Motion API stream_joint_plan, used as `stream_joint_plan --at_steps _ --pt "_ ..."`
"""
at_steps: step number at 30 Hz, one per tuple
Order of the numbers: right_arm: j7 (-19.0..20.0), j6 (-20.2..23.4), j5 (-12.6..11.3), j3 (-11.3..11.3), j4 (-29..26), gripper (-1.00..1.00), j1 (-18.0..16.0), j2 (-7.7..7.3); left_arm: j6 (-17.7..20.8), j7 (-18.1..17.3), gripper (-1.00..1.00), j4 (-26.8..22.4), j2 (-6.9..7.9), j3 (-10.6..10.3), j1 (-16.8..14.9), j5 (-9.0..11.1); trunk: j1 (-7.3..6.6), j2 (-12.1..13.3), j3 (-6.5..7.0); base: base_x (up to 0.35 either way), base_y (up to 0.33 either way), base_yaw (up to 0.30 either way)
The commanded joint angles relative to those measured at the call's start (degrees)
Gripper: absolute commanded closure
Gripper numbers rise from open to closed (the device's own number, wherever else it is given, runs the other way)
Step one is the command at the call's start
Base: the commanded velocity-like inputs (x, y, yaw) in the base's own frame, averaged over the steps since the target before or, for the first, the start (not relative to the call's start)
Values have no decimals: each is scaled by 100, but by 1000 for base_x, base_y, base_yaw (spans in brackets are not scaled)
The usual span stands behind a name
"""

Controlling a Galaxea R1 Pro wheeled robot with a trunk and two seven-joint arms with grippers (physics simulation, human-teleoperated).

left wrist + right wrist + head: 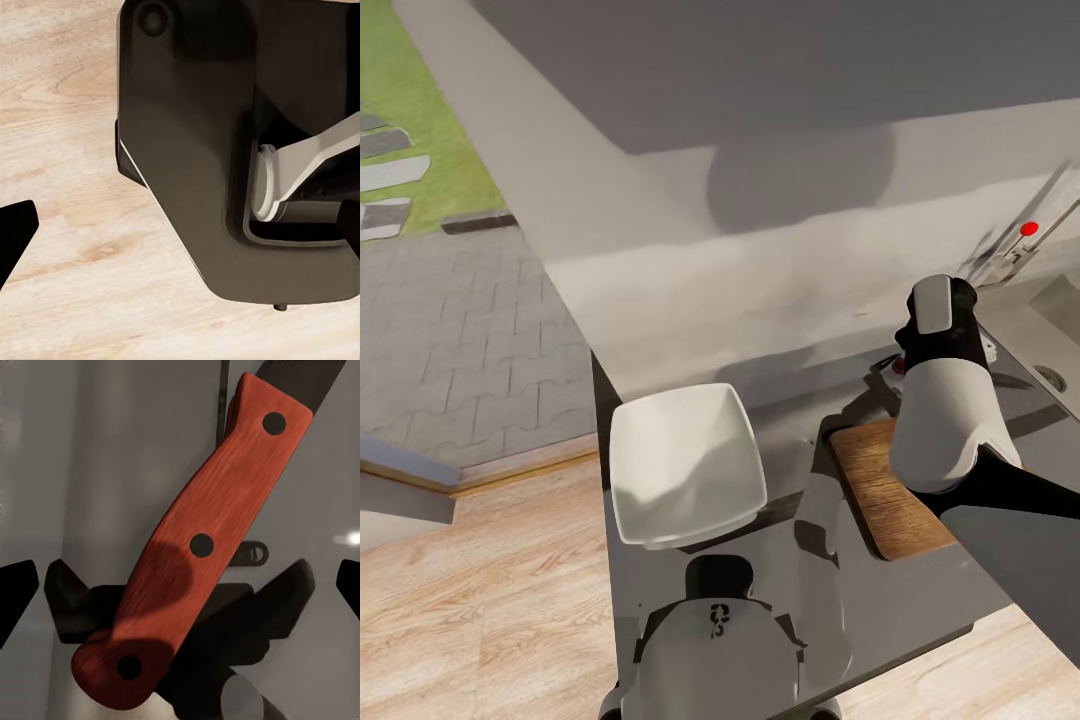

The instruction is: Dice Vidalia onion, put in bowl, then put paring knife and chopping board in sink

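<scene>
Orange-red paring knife [199,547] on countertop [780,420] below right fingers [341,585], spread apart; left fingers' state unclear.

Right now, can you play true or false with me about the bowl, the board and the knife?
1. The bowl is empty. True.
2. The board sits in the sink. False: it lies on the countertop, beside the bowl.
3. The knife has a blue handle. False: the handle is orange-red with dark rivets.
4. The right arm reaches over the board. True.
5. The bowl is black. False: it is white.
6. The tap's knob is red. True.
</scene>
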Motion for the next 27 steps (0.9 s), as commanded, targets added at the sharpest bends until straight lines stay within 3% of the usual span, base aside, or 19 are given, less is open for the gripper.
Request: stream_joint_plan --at_steps 1,10,27 --pt "-20 47 -12 -13 -10 -100 -5 3 -2 -47 -100 -7 -5 27 3 12 4 -10 -8 0 0 0" --pt "-20 47 -12 -11 -12 -100 -5 2 -2 -47 -100 -9 -5 27 3 13 4 -10 -20 0 0 0" --pt "-20 47 -12 -6 -12 -100 -5 0 -2 -47 -100 -5 -5 27 3 15 4 -10 -164 0 0 0"
